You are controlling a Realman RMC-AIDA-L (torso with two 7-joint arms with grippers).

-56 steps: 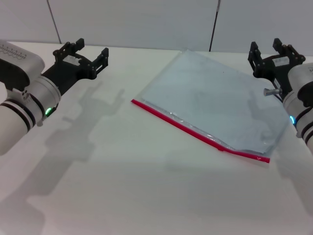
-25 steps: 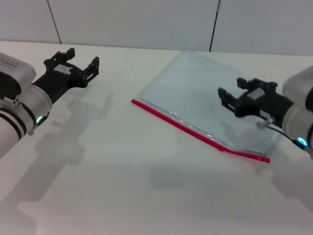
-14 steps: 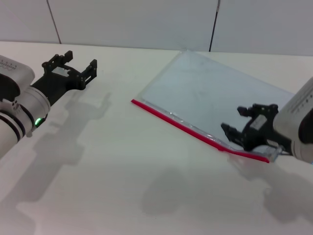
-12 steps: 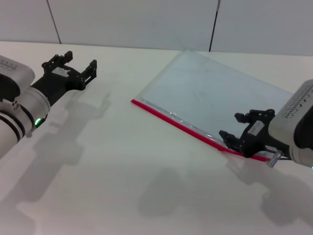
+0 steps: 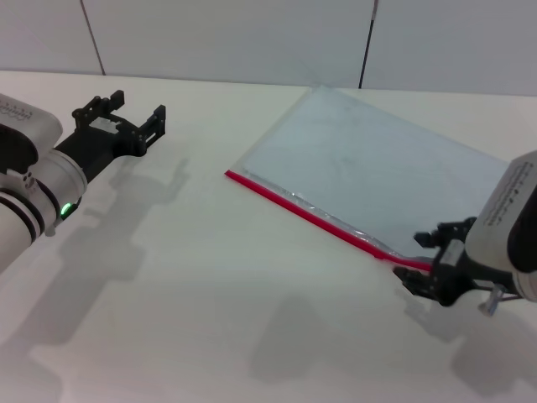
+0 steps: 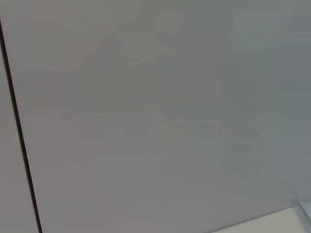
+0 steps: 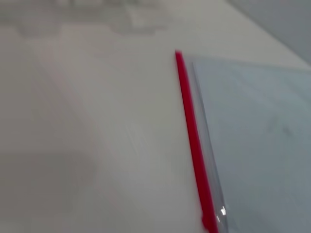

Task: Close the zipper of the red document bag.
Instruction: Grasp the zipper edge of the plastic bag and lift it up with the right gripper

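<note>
Slipping risk: right gripper (image 5: 436, 273), jaws parted and empty at the zipper (image 5: 319, 220) near end, may push the red document bag (image 5: 369, 176) across the table (image 5: 210, 294).
Bag: flat, centre-right.
Left gripper (image 5: 134, 117): parked far left, raised, spread, empty.

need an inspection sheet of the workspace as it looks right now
surface: plain white table, bare apart from the bag
job's things: red document bag lies flat at the right; its zipper runs along the near long edge
clutter: nothing seen
grippers: right gripper open, low at the zipper's right end; left gripper open, raised at the far left, away from the bag
cables: nothing seen
surroundings: pale grey wall panels with dark seams behind the table
</note>
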